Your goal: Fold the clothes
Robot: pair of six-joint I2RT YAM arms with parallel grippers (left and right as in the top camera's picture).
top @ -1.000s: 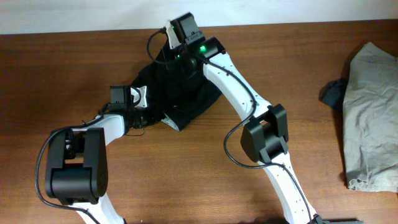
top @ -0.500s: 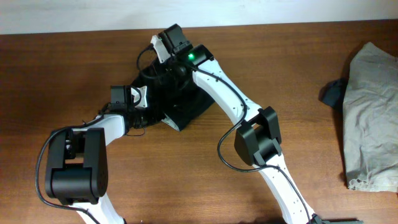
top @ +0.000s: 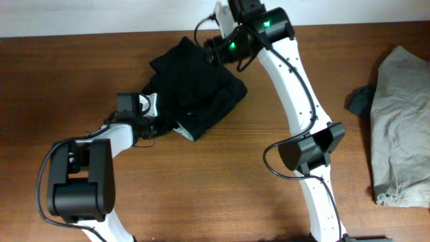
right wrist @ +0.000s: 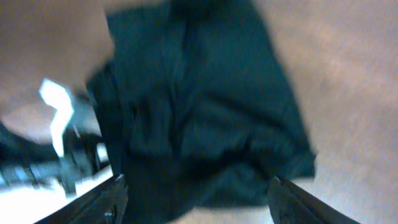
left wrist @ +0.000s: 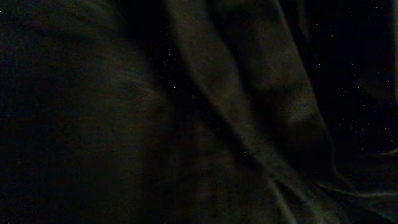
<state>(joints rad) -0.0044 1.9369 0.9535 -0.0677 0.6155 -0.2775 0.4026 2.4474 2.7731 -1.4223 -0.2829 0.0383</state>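
The clothes (top: pixel 196 84) are black shorts lying in a folded bundle left of the table's middle, with a strip of light grey lining (top: pixel 183 132) showing at the near edge. My left gripper (top: pixel 156 126) lies low at the bundle's near-left edge, its fingers tucked into the cloth. Dark fabric (left wrist: pixel 249 112) fills the left wrist view and hides the fingers. My right gripper (top: pixel 213 50) hovers over the bundle's far-right corner. In the right wrist view it (right wrist: pixel 198 198) is open and holds nothing, with the shorts (right wrist: pixel 199 106) below it.
A crumpled grey garment (top: pixel 401 128) lies at the table's right edge, with a small dark cloth (top: pixel 361 99) against its left side. The table's far edge (top: pixel 101 33) runs just behind the right gripper. Bare brown wood (top: pixel 222 181) spreads in front of the shorts.
My right gripper has opened, let go of the shorts and swung up and to the right, off the bundle. The fold it carried now lies on the bundle. The left arm has not moved.
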